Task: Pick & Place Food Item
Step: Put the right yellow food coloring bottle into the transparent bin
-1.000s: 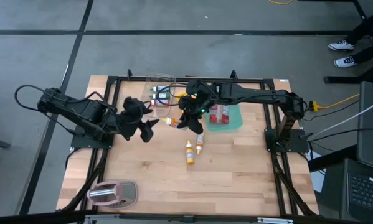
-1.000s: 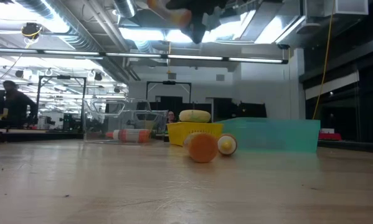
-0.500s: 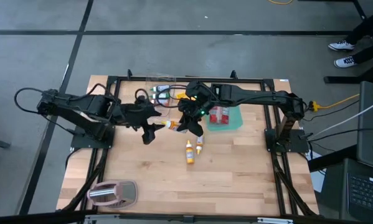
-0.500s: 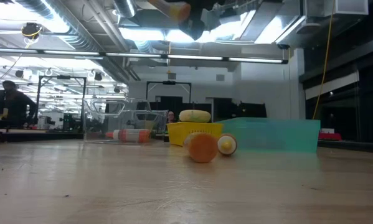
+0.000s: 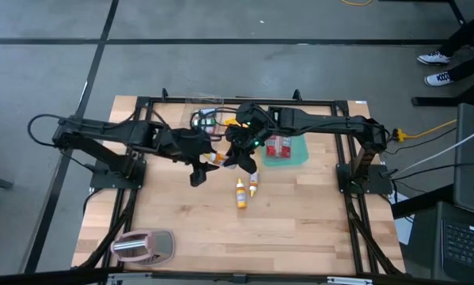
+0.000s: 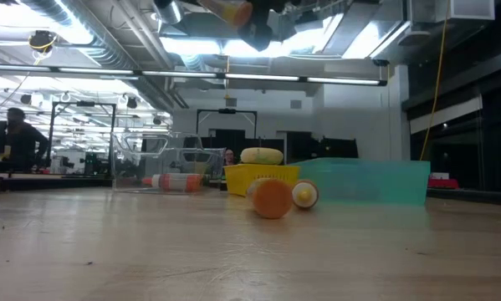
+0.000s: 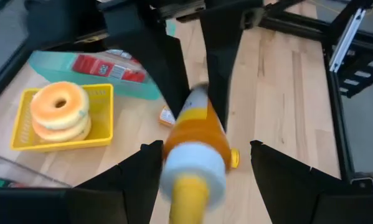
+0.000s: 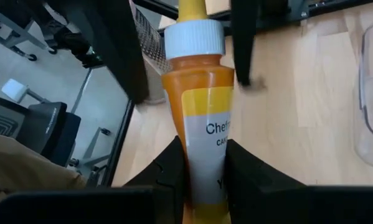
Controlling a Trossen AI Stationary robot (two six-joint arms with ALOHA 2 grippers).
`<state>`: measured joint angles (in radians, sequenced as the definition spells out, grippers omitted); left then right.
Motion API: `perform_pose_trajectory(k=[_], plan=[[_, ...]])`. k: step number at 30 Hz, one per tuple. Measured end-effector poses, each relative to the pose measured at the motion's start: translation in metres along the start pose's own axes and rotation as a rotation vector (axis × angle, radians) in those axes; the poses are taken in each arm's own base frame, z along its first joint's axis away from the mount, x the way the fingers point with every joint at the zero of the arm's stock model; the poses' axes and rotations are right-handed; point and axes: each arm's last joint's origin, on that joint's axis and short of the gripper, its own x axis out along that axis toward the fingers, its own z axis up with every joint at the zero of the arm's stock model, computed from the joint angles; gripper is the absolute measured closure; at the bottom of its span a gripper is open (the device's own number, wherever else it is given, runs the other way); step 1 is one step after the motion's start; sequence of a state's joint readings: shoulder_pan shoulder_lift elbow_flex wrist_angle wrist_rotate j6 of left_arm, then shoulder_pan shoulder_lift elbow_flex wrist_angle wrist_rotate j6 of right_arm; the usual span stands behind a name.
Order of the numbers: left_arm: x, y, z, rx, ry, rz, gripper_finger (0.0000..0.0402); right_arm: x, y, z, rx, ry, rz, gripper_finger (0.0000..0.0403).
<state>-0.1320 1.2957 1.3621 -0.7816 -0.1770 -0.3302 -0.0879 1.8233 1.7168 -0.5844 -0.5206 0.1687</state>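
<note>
— While the orange sauce bottle [image 8: 198,124] hangs above the bench [image 5: 300,229], who has it?
— The right gripper [image 8: 202,177]; its jaws are clamped on the bottle's lower body, the white cap pointing away from that wrist toward the other arm

— And the left gripper [image 7: 202,180]?
— Right at the bottle's cap end; its jaws stand wide apart, one on each side of the white cap, not touching it as far as the left wrist view shows

— Where over the bench is this?
— Near the middle of the far half, seen from above, just beside the yellow basket [image 7: 24,134] that holds a stacked donut [image 7: 58,112]. A teal tray [image 5: 297,153] with red packets lies past the right gripper

— Anything below them?
— Two more small bottles [image 5: 247,190] lie on the wood nearer the front, close together, well under the raised one. A clear container [image 6: 162,163] sits at the far edge, beside the basket
</note>
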Motion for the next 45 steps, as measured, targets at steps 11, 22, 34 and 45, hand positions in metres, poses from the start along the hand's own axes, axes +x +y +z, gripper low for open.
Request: perform_pose_trajectory(k=[11, 22, 34, 45], plan=[[-0.009, 0.004, 0.002, -0.011, -0.032, 0.010, 0.0166, 0.000, 0.000, 0.001, -0.001, -0.005, 0.012, 0.0325], [-0.017, 0.007, -0.002, -0.042, -0.017, 0.016, 0.0166, 0.000, 0.001, 0.001, -0.017, -0.005, 0.021, 0.0325], [-0.014, 0.007, -0.002, -0.041, -0.003, 0.022, 0.0201, 0.000, 0.001, 0.001, -0.022, -0.006, 0.023, 0.0325], [-0.014, 0.007, -0.002, -0.057, -0.006, 0.024, 0.0278, 0.000, 0.001, 0.001, -0.028, -0.004, 0.026, 0.0326]])
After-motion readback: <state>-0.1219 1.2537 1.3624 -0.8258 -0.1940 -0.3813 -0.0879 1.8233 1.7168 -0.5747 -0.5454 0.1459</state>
